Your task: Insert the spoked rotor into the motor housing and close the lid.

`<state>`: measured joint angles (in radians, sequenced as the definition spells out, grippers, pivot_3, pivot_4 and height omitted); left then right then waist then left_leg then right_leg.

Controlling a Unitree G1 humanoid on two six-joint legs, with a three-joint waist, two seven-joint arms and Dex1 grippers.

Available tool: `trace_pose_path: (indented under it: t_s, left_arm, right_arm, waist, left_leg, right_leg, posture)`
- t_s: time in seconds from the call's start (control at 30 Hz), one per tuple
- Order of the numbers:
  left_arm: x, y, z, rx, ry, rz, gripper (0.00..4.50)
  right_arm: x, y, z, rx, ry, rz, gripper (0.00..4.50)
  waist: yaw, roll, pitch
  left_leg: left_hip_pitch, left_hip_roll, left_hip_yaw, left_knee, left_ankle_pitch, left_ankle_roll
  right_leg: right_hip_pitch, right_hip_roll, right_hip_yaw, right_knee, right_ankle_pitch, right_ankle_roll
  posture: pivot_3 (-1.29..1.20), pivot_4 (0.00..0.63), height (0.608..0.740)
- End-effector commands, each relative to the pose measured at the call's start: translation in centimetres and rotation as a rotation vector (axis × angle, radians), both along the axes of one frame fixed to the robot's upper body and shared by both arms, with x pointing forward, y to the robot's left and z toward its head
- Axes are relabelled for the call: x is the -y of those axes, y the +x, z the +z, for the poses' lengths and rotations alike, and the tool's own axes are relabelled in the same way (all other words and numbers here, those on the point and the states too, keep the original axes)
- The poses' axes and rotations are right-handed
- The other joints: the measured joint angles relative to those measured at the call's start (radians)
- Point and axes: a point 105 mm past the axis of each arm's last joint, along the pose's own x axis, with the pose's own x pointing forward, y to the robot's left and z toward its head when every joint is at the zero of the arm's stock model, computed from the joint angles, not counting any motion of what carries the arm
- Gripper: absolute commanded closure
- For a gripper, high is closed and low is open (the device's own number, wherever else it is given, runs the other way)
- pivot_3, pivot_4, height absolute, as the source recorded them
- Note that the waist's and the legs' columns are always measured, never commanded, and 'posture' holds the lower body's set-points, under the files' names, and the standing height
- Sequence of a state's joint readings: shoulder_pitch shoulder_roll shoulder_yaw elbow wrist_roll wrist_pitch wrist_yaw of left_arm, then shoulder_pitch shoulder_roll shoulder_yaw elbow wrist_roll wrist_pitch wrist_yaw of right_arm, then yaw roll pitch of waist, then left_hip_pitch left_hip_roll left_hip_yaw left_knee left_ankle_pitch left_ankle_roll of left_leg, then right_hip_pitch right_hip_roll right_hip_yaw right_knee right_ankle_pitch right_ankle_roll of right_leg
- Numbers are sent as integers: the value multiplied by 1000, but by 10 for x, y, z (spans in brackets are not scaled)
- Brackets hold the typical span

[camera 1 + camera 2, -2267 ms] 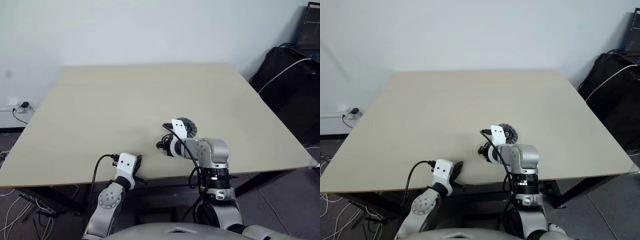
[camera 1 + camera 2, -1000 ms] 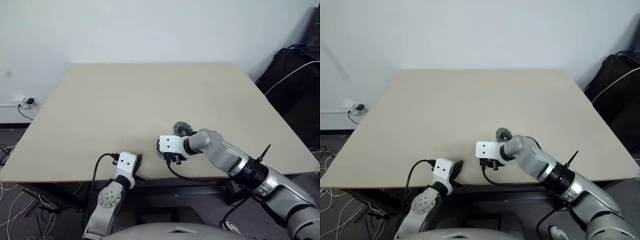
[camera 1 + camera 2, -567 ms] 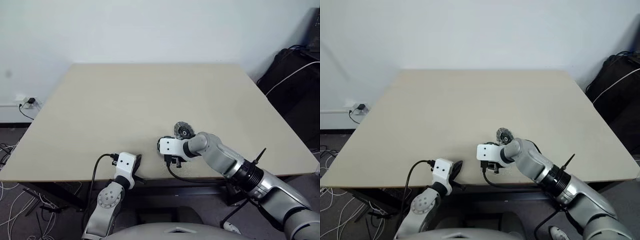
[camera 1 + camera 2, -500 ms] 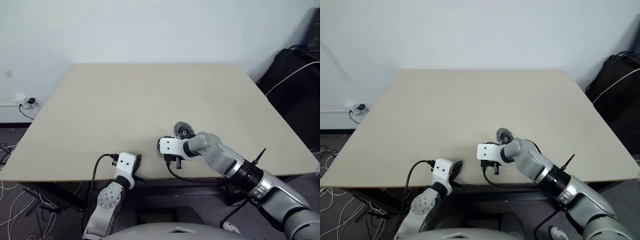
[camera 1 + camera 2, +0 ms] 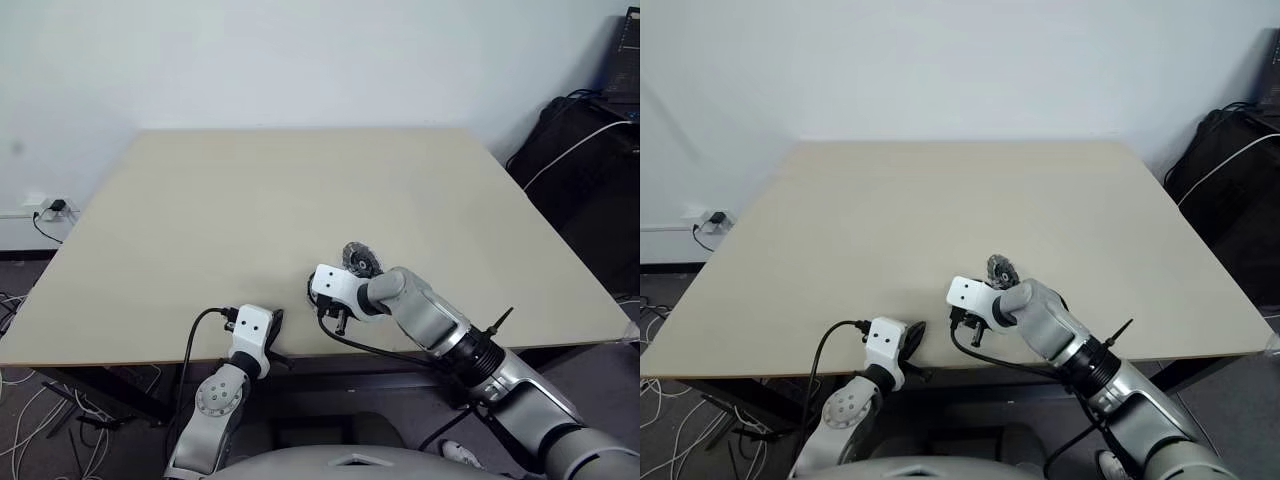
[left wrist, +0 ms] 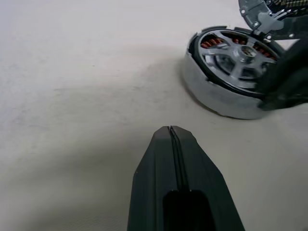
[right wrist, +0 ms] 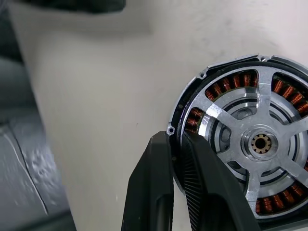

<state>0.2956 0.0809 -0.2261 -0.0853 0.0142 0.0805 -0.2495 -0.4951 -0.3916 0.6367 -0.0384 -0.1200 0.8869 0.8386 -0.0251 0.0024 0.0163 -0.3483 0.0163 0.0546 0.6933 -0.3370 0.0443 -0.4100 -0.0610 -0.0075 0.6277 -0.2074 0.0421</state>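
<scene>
The right gripper has lowered and clamped onto the near-left rim of the round grey copper-wound motor housing, spoked rotor already seated; left gripper clenched empty; silver-grey disc lid remains beyond, unfitted.

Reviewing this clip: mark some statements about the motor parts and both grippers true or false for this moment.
1. The left gripper is shut and empty. True.
2. The spoked rotor lies on the table apart from the motor housing. False: it sits inside the housing, over the copper windings.
3. The right gripper pinches the housing's rim. True.
4. The lid covers the housing. False: it is off, just beyond the housing.
</scene>
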Motion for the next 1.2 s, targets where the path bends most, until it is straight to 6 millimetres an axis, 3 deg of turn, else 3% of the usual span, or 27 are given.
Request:
trace_pose_path:
  t_s: [0.03, 0.37, 0.6, 0.73, 1.03, 1.13, 1.2]
  left_arm:
    - [3, 5, 13, 51, -25, 0, 4500]
    - [4, 6, 13, 52, -29, 2, 4500]
    - [4, 6, 13, 52, -26, -3, 4500]
    - [3, 6, 13, 52, -24, -5, 4500]
    - [2, 5, 13, 50, -19, -13, 4500]
    - [1, 5, 13, 49, -17, -17, 4500]
    - [1, 4, 13, 49, -17, -19, 4500]
  right_arm:
    - [-1, 12, 14, 8, 56, -103, 4448]
    - [-4, 20, 12, -95, 132, -324, 4448]
    - [-6, 24, 15, -76, 154, -349, 2283]
    - [-10, 26, 24, -25, 175, -327, 2283]
    - [-21, 32, 72, 186, 365, -298, 2283]
    - [-17, 35, 90, 254, 432, -331, 2877]
    - [-12, 40, 104, 323, 481, -366, 3554]
  waist:
    - [0, 0, 0]
    - [-2, 0, 0]
    - [-3, 1, 0]
    - [-3, 1, 0]
    - [-2, 1, 0]
    - [-1, 1, 0]
    - [0, 0, 0]
  left_leg:
    - [0, 0, 0, 0, 0, 0]
    - [-1, 0, 0, 0, 0, 0]
    - [0, 0, 0, 0, 0, 0]
    - [-1, -1, 0, 0, 0, 0]
    - [-2, -1, -1, -1, 0, 0]
    - [-2, -1, -1, -1, 0, 0]
    - [-2, -1, -1, -1, 0, 0]
  right_leg:
    - [0, 0, 0, 0, 0, 0]
    - [0, 0, 0, 0, 0, 0]
    - [0, 0, 0, 0, 0, 0]
    - [0, 0, 0, 0, 0, 0]
    - [-2, 0, 0, -1, 0, 0]
    - [-1, 0, 0, -1, 0, 0]
    - [-2, 0, 0, -1, 0, 0]
  posture:
    - [0, 0, 740]
    - [0, 0, 740]
    - [0, 0, 740]
    - [0, 0, 740]
    - [0, 0, 740]
    - [0, 0, 740]
    - [0, 0, 740]
